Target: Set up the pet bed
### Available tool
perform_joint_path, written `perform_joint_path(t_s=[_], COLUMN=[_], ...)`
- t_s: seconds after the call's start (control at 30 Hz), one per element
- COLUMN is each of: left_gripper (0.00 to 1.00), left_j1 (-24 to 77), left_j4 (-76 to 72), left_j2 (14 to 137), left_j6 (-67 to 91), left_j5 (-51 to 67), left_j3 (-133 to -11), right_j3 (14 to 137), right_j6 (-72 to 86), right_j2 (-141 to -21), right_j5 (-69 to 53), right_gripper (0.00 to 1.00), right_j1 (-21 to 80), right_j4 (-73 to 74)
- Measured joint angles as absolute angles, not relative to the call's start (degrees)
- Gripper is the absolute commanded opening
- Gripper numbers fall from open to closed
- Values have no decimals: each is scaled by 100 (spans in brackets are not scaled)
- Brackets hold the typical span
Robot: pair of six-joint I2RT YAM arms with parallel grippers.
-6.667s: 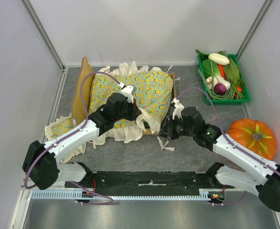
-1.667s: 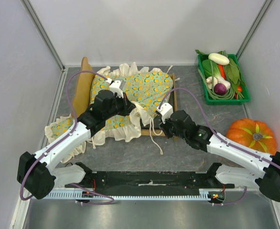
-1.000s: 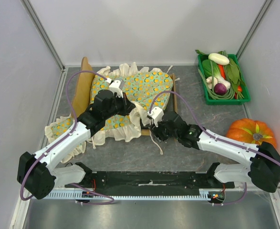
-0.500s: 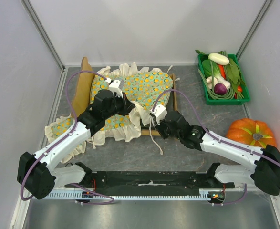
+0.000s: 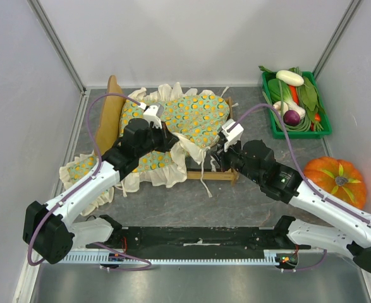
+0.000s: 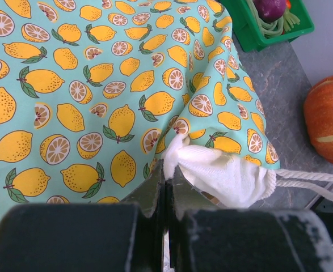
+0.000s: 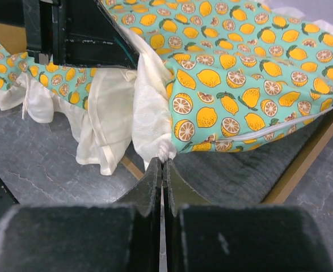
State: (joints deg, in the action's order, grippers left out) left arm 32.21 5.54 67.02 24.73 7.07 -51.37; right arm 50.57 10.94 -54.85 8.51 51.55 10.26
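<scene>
I hold the lemon-print cushion (image 5: 194, 120) with my left arm: left end effector (image 6: 166, 177) clamped on its cream frill (image 6: 223, 177), right end effector (image 7: 163, 165) shut beside its cream tie. The pet bed (image 5: 219, 176) lies beneath that cushion, on the desk (image 5: 255, 205).
</scene>
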Motion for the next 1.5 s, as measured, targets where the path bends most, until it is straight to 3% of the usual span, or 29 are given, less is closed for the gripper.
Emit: perform_joint_path(t_s=[0.6, 0.73, 0.87, 0.97, 1.07, 1.17, 1.37, 1.5], left_gripper=[2, 2, 2, 8, 20, 38, 63, 70], left_j1=[3214, 3205, 3199, 3203, 3251, 3354, 3544, 3601], left_j4=[506, 462, 381, 281, 233, 196, 145, 294], left_j2=[6702, 6702, 6759, 6884, 6984, 7024, 7024, 6914], left_j6=[2552, 2550, 2550, 2552, 2552, 2578, 2593, 2596], left_j5=[829, 1059, 1428, 1734, 1944, 2095, 2272, 2268], left_j3=[-5059, -5024, -5024, -5022, -5022, -5022, -5022, -5022], right_j3=[4434, 4329, 4248, 4200, 4195, 4195, 4193, 4095], right_j6=[1251, 1365, 1584, 1741, 1896, 2196, 2877, 3109], right_j2=[-6390, -6552, -6477, -5979, -5290, -4783, -5201, -5690], right_j5=[1605, 1678, 1828, 2034, 2294, 2681, 3065, 3002], right_gripper=[6, 27, 59, 68, 69, 69, 70, 56], right_j1=[5155, 5155, 5155, 5155, 5155, 5144, 4829, 4466], right_j4=[1055, 1048, 1343, 1702, 1949, 2228, 2829, 2897])
